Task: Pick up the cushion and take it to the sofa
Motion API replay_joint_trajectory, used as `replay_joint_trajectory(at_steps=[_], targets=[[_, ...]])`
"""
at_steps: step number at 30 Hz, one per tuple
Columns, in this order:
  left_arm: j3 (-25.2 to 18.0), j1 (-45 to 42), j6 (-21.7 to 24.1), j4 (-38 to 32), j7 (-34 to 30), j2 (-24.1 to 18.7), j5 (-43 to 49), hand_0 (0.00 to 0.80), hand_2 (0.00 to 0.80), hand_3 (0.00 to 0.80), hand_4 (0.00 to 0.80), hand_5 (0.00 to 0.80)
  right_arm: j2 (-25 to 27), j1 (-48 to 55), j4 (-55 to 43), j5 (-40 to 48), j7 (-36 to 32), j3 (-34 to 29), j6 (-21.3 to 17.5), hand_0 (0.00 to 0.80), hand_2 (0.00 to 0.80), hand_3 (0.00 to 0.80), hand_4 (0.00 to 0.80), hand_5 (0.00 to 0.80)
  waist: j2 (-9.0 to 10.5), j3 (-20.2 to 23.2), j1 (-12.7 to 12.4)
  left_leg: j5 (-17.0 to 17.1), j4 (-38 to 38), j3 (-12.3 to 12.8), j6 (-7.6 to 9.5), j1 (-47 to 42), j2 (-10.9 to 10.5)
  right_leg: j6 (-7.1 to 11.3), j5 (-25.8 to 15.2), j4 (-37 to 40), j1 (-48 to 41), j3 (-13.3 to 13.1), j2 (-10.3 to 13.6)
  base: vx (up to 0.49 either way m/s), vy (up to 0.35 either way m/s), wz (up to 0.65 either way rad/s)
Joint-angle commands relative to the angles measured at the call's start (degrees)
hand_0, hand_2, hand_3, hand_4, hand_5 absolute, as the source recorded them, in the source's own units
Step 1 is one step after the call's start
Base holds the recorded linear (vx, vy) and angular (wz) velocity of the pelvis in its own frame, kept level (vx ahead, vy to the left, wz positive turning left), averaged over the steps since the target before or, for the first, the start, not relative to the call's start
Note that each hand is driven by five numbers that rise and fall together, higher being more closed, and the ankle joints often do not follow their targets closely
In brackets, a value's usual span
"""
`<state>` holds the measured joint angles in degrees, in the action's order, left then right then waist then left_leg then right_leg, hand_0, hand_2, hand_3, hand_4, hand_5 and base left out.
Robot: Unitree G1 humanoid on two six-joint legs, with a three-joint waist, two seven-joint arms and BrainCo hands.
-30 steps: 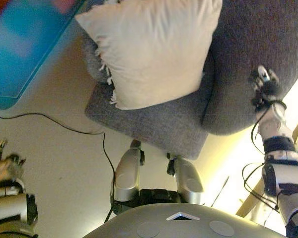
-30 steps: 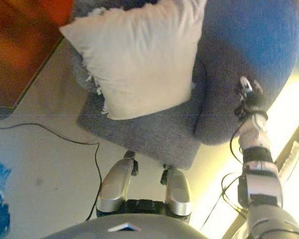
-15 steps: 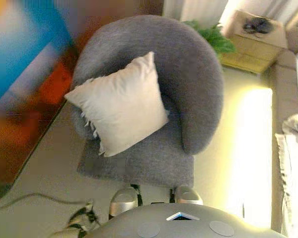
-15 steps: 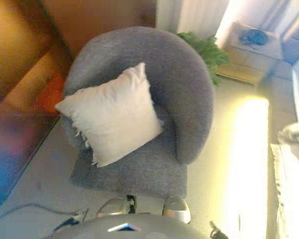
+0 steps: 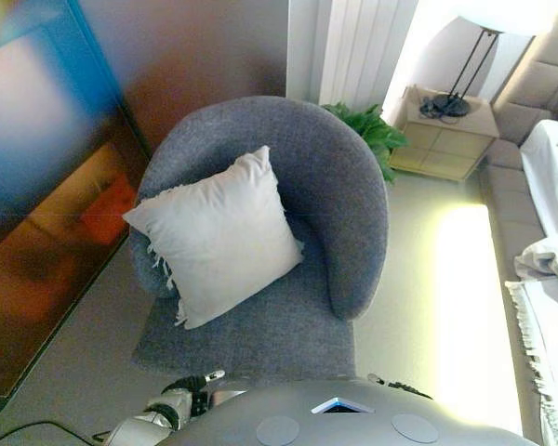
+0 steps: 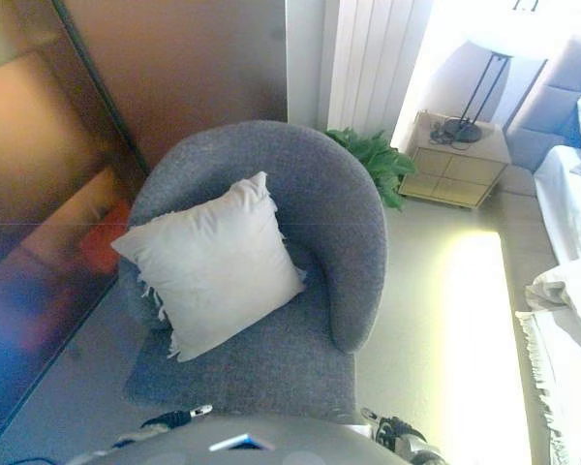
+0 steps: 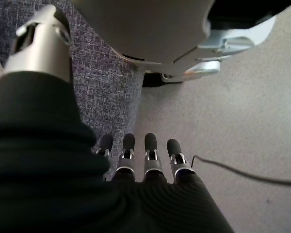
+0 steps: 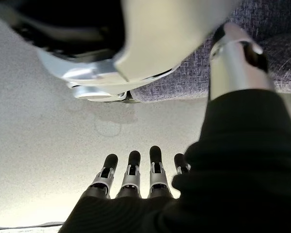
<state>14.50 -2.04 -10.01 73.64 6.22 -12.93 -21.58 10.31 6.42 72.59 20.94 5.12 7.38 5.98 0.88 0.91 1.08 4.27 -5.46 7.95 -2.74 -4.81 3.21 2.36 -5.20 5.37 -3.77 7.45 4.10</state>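
A cream cushion (image 5: 219, 237) with a fringed edge leans tilted in the seat of a grey round-backed armchair (image 5: 353, 195). At the right edge stands a grey upholstered sofa (image 5: 530, 88) with white cloth (image 5: 551, 163) over it. My left hand (image 5: 181, 401) hangs low at the bottom edge, in front of the armchair's front, apart from the cushion. In the left wrist view its fingers (image 7: 153, 145) are straight and empty above the floor. My right hand (image 6: 392, 431) hangs low at the bottom right. Its fingers (image 8: 133, 167) are straight and hold nothing.
A side table (image 5: 446, 139) with a lamp stands at the back right, a green plant (image 5: 367, 130) beside the armchair. A dark glossy panel (image 5: 46, 186) runs along the left. A strip of pale floor (image 5: 446, 297) lies between armchair and sofa.
The camera has tilted up, so the whole armchair and the sofa side show. Both arms have dropped from raised positions to the bottom edge. The cushion stays on the armchair.
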Motion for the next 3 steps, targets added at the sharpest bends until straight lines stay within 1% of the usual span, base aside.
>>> replay_joint_trajectory(at_steps=[1,3], targets=[[-2.3,3.9,-0.4,3.8,0.0,3.2,-2.2,0.000,0.000,0.000,0.000,0.000,-1.1,-4.3,2.7,-2.6,-1.0,0.8,-0.9,0.000,0.000,0.000,0.000,0.000,-1.07,-3.4,2.4,-10.4,0.5,-0.1,0.92,-3.5,-0.8,2.20,9.0,-0.4,-4.2,-0.5,-0.5,0.007,-0.041,-0.11],[-2.7,3.8,0.1,3.9,0.6,3.1,-1.9,0.000,0.000,0.000,0.000,0.000,-1.0,-4.0,2.7,-3.0,-1.1,0.9,-1.4,0.000,0.000,0.000,0.000,0.000,-1.13,-3.4,2.6,-10.4,0.5,0.0,0.96,-3.6,-0.7,2.16,9.0,-0.4,-4.1,-0.7,-0.5,0.003,-0.042,-0.10]])
